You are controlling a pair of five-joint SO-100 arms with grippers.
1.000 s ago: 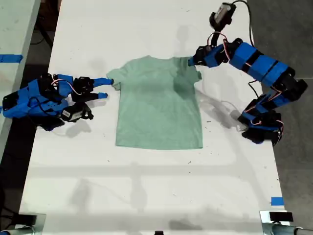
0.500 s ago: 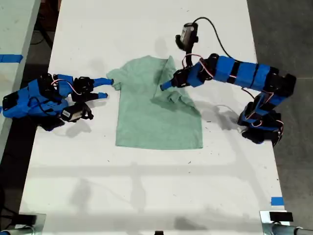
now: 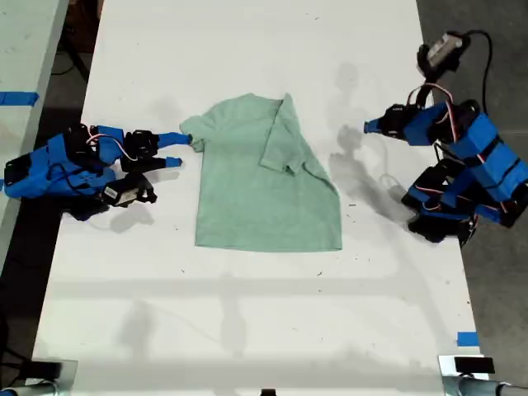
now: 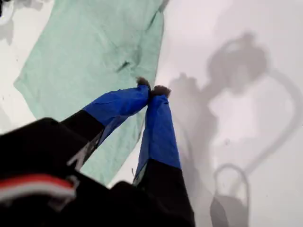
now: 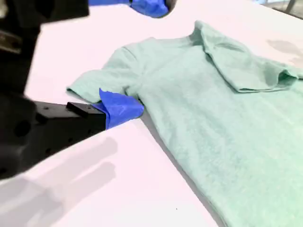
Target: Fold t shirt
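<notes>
The pale mint-green t shirt (image 3: 264, 194) lies flat on the white table (image 3: 247, 313), neck toward the far end. Its sleeve on the exterior view's right (image 3: 285, 140) is folded inward over the chest. My first gripper (image 3: 369, 127) (image 4: 151, 90) is shut with nothing in it, held above bare table off the shirt's edge on the exterior view's right. My second gripper (image 3: 180, 149) (image 5: 137, 56) is open at the other sleeve (image 5: 102, 82). Its blue fingertips hang above the table, not touching that sleeve's hem.
A blue tape mark (image 3: 466, 338) sits near the table's front corner on the exterior view's right. A second table (image 3: 25, 49) with blue tape (image 3: 16, 97) stands beyond a dark gap on the exterior view's left. The first arm's base (image 3: 441, 219) stands beside the shirt.
My first gripper carried the sleeve inward over the chest, let it go, and drew back toward the exterior view's right, now shut and empty. The second arm has not moved.
</notes>
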